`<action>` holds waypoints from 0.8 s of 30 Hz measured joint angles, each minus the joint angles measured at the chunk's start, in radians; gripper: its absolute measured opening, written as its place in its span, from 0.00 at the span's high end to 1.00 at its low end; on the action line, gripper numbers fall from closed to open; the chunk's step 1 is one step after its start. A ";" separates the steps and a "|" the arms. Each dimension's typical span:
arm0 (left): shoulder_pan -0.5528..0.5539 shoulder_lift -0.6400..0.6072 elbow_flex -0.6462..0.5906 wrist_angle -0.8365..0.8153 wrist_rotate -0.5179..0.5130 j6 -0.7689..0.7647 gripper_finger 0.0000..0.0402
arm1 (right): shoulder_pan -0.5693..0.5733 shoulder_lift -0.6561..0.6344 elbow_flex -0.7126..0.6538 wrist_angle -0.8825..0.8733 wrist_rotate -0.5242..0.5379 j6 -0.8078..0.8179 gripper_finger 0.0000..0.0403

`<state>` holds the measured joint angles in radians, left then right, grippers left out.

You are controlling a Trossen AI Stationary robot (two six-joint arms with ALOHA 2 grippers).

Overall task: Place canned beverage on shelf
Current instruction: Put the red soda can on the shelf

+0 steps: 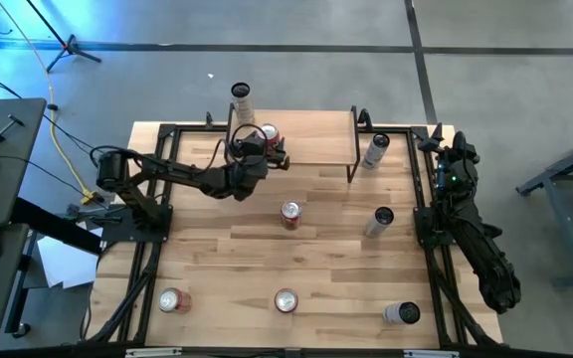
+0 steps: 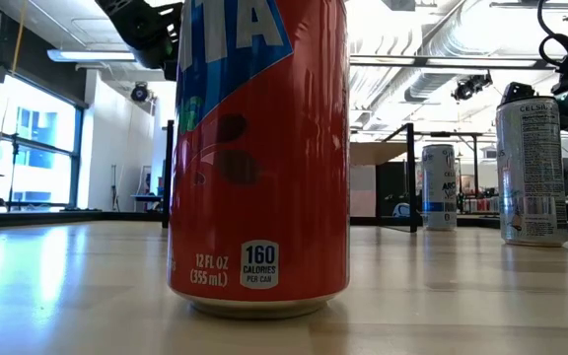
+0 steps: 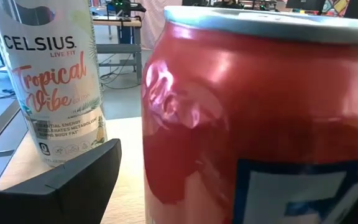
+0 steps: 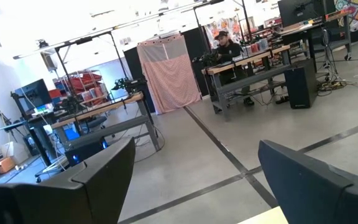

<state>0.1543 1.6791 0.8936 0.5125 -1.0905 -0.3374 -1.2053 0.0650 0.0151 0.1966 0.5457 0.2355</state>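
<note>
The red can stands upright on the left part of the shelf, close beside a tall white can that stands at the shelf's far-left corner. The left gripper sits at the shelf's near edge with its jaws spread wide around the red can, 1 dark finger standing clear of the can's side, so the can appears not yet gripped, though the high view is too coarse to confirm a gap on both sides. The step in hand looks like gripping the red can: it would be done well by closing the jaws evenly on the can's sides and keeping the arm steady, without swinging sideways into the red can or the white can next to it. The right gripper waits off the shelf's right end, jaws apart and empty, facing the room. The white can reads "CELSIUS LIVE FIT" and "Tropical Vibe". In the low view a nearer red can on the table reads "12 FL OZ (355 mL)" and "160 CALORIES PER CAN".
</note>
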 joint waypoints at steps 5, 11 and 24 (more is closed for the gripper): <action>0.000 0.000 0.000 -0.004 -0.003 0.008 0.06 | 0.000 0.000 0.000 0.000 0.000 0.000 0.19; 0.000 0.000 0.000 -0.004 -0.002 0.037 0.19 | 0.000 0.000 0.000 0.000 0.000 0.000 0.19; 0.028 0.001 0.000 0.033 0.101 0.107 0.33 | 0.000 0.000 0.000 0.000 0.000 0.000 0.19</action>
<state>0.1827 1.6798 0.8936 0.5458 -0.9897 -0.2304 -1.2055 0.0648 0.0153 0.1963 0.5457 0.2356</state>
